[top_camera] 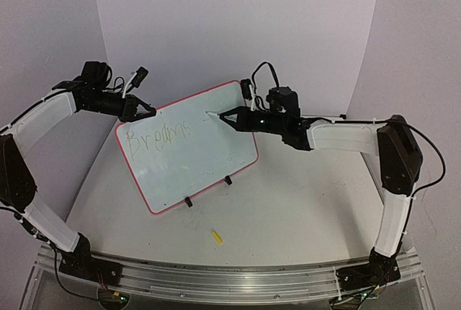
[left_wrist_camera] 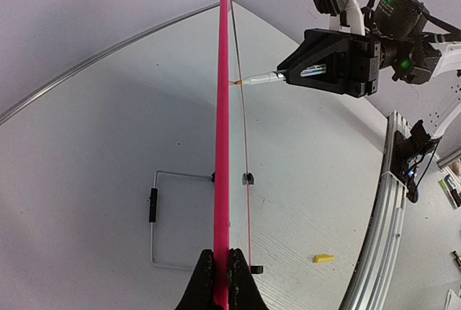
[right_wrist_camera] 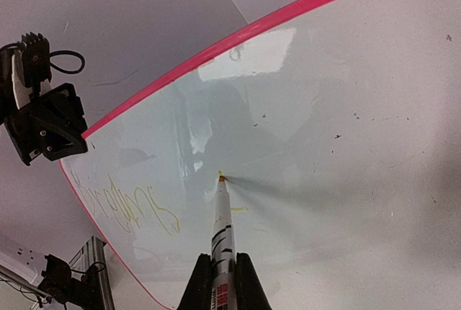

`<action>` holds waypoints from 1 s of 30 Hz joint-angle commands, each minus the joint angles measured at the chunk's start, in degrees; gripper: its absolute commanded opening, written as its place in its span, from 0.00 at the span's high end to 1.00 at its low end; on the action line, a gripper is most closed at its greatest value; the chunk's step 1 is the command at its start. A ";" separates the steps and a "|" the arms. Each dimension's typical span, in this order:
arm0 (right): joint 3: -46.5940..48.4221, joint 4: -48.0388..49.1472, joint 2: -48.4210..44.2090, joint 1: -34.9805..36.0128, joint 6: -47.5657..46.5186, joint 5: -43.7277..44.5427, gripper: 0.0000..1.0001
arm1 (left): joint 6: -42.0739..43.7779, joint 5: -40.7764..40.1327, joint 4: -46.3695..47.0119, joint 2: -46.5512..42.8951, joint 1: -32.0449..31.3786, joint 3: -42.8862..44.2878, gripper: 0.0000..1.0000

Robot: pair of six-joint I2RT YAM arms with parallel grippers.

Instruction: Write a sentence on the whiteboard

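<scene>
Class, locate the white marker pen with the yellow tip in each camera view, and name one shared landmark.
Top external: white yellow-tipped marker pen, just above centre, tip at the board's upper part.
Left wrist: marker pen, upper middle, pointing left.
Right wrist: marker pen, bottom centre, pointing up.
Shared landmark: glossy white whiteboard with pink-red border.

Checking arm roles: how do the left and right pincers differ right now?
Left pincer grips the whiteboard's pink edge; right pincer grips a marker. Left sits at the upper-left border; right aims the marker tip at the board face, beside the yellow writing. Both are shut.
</scene>
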 commanded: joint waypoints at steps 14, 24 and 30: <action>-5.35 0.77 -0.84 -0.06 1.46 0.45 1.00 | 1.92 1.22 -2.70 1.50 -1.07 -1.55 1.00; -6.07 0.77 -3.00 -0.05 1.04 5.27 1.00 | 1.82 1.33 -2.65 1.67 -1.08 -1.55 1.00; -7.00 2.02 -6.21 -0.06 0.62 8.99 1.00 | 1.86 1.25 -2.62 1.69 -1.02 -1.55 1.00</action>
